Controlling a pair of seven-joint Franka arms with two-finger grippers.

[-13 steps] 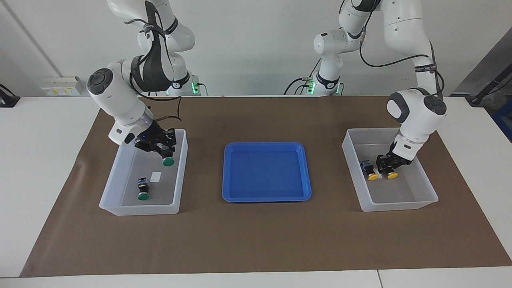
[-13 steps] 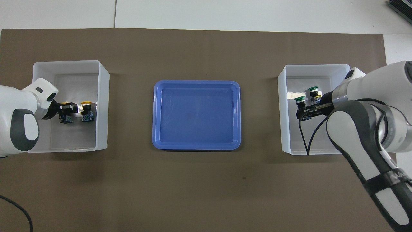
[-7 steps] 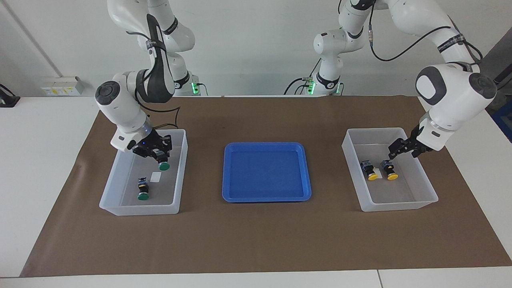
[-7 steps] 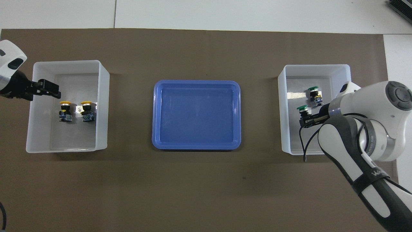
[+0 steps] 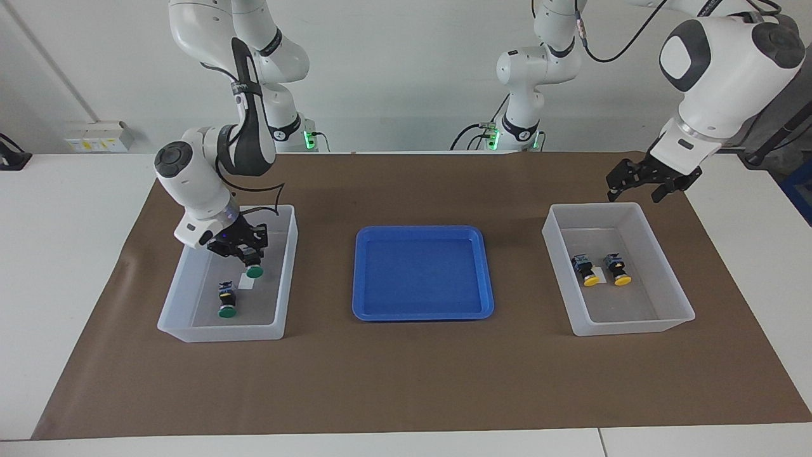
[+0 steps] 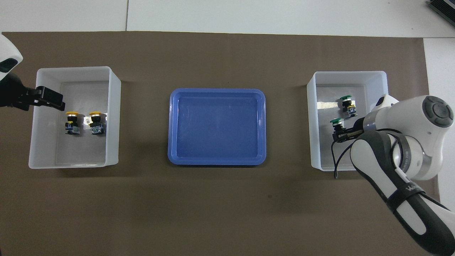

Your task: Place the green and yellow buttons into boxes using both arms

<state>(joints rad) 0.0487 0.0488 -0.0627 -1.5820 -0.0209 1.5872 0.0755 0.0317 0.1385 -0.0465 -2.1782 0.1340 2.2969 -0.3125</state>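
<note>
Two yellow buttons [image 5: 587,270] [image 5: 617,268] lie side by side in the box [image 5: 634,325] at the left arm's end; they also show in the overhead view [image 6: 73,122] [image 6: 96,122]. My left gripper [image 5: 636,186] [image 6: 53,99] is open and empty, raised over that box. My right gripper [image 5: 244,249] [image 6: 340,134] is shut on a green button [image 5: 253,268] [image 6: 336,123], low inside the box [image 5: 219,331] at the right arm's end. A second green button [image 5: 227,299] [image 6: 347,105] lies on that box's floor beside a small white label [image 5: 246,281].
A shallow blue tray [image 5: 423,273] [image 6: 217,126] lies empty on the brown mat [image 5: 406,381] between the two boxes [image 6: 113,117] [image 6: 312,142]. White tabletop surrounds the mat.
My left gripper let go of a yellow button and rose out of its box. My right gripper sank lower into its box with the green button.
</note>
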